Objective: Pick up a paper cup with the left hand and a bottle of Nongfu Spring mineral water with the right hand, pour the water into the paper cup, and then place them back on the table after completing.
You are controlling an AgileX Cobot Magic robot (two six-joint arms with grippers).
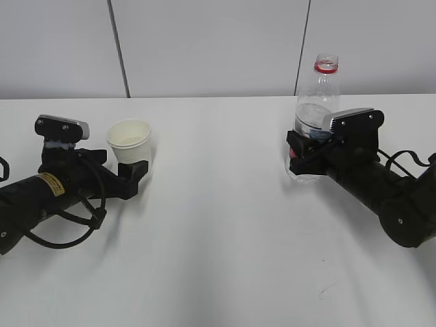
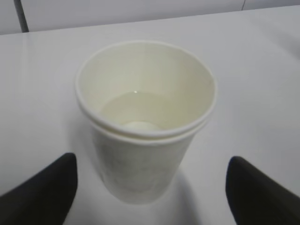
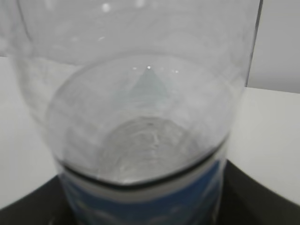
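The paper cup (image 1: pixel 130 141) stands upright on the table (image 1: pixel 218 245) at the left, with clear liquid in its bottom (image 2: pixel 140 112). My left gripper (image 1: pixel 136 169) is open around the cup's base, and both black fingers (image 2: pixel 47 187) stand apart from its wall. The clear bottle (image 1: pixel 315 116) stands upright at the right, cap off, with a red neck ring and a blue label (image 3: pixel 140 201). Some water (image 1: pixel 304 172) shows low in it. My right gripper (image 1: pixel 300 153) is closed on the bottle's lower body. Its dark fingers (image 3: pixel 262 192) lie against both sides with no gap.
A plain grey panelled wall (image 1: pixel 218 48) runs behind the table's far edge. Black cables (image 1: pixel 68 231) loop beside the left arm, and more cables (image 1: pixel 402 160) trail behind the right arm.
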